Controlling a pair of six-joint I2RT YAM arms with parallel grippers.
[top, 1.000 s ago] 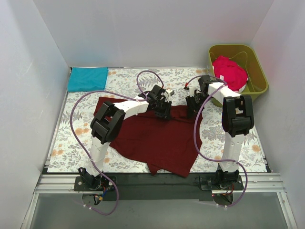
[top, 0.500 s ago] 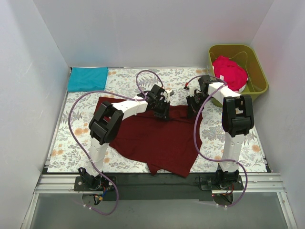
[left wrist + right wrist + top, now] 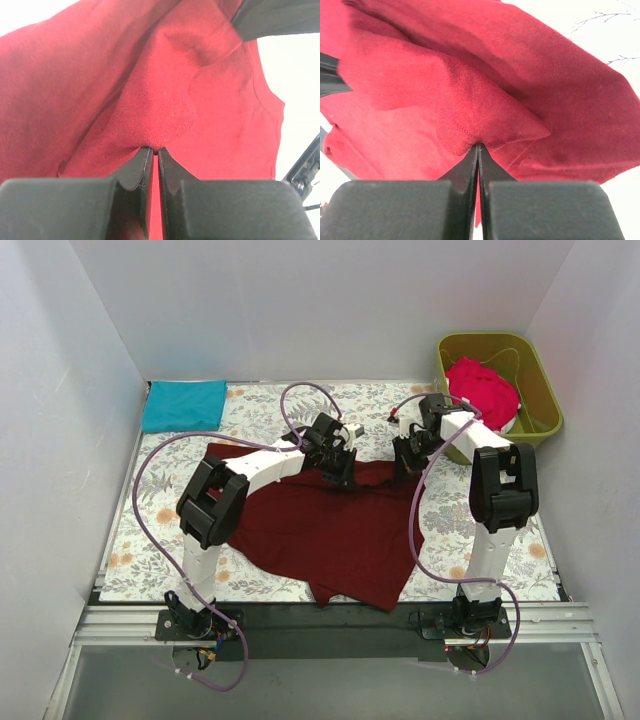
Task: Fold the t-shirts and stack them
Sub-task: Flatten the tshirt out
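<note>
Noted maroon t-shirt [image 3: 320, 535] spread rumpled on floral tablecloth [image 3: 255, 415], nearest the bases. Found left gripper [image 3: 155, 150] and right gripper [image 3: 478, 146] each pinched tight on its far edge, possibly lifting it. Logged folded teal t-shirt [image 3: 184, 405] far left; red-pink t-shirt [image 3: 483, 390] in olive tub [image 3: 535, 365] far right.

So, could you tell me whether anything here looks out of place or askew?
The maroon t-shirt lies skewed and rumpled, its near corner seeming to overhang the front edge of the table. The red-pink t-shirt sits bunched, unfolded, in the green tub.
</note>
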